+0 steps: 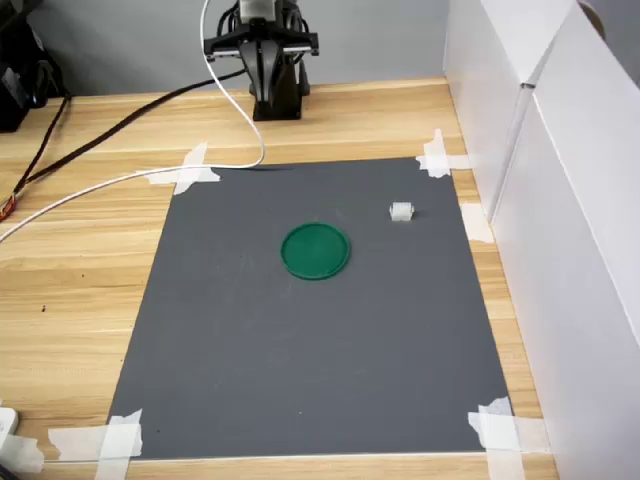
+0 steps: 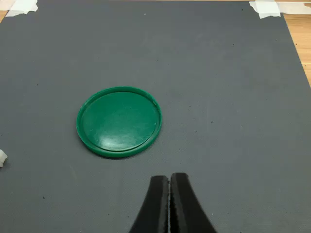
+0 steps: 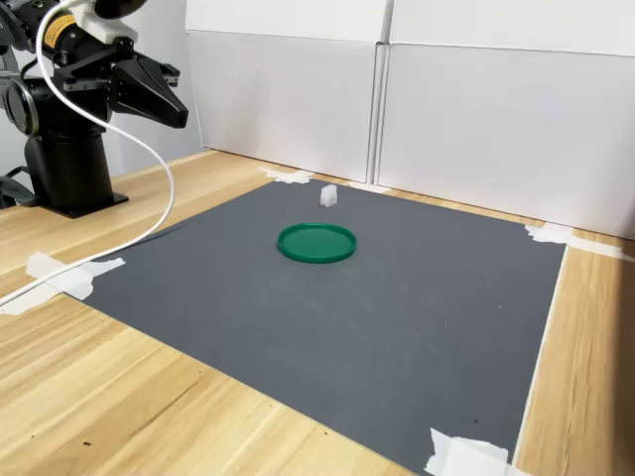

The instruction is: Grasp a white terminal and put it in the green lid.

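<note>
On the mat in the first exterior view, the terminal (image 1: pixel 401 210) sits at 2 o'clock from the lid (image 1: pixel 316 250), apart. Wrist view: pincer (image 2: pixel 169 187) pressed together, empty. Second exterior view: being tiny, the terminal could tip or skid if nudged.

Lid (image 1: pixel 316 250) dark green, glossy, plain. Terminal (image 1: pixel 401 211) white. Mat (image 1: pixel 300 350) dark grey, fine woven texture in the wrist view. Tape strips (image 1: pixel 500 432) off-white. Table (image 1: pixel 70 270) light wood grain. Arm (image 3: pixel 69 99) black, jaws black. Cables: one white (image 1: pixel 100 185), one black (image 1: pixel 130 120). Wall panels (image 3: pixel 446 109) white.
</note>
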### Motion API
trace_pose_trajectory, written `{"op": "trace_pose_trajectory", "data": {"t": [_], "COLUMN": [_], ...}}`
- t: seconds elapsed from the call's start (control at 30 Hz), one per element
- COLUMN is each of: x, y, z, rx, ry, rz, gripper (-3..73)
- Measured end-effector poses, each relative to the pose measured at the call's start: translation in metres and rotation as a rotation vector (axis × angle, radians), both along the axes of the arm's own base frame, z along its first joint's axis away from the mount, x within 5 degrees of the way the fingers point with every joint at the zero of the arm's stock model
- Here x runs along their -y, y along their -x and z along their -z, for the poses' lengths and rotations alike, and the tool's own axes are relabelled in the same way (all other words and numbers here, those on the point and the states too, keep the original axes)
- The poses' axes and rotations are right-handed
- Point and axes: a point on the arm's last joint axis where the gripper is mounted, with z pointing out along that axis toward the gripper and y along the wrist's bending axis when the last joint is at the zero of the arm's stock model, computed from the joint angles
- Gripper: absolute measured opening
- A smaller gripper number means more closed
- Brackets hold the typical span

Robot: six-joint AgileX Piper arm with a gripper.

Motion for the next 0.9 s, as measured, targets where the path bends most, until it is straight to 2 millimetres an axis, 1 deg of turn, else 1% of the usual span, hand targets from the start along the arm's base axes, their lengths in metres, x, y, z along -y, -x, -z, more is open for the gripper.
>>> {"op": "trace_pose_trajectory", "data": {"t": [0.53, 0.7, 0.9], "x": [0.000, -0.001, -0.001], "y": [0.000, 0.002, -0.001], "z": [-0.001, -0.007, -0.023], "rx": [-0.001, 0.011, -0.004], "ry": [0.000, 0.003, 0.003], "rz": [-0.002, -0.006, -0.011], "gripper": [-1.5, -1.5, -1.5]}}
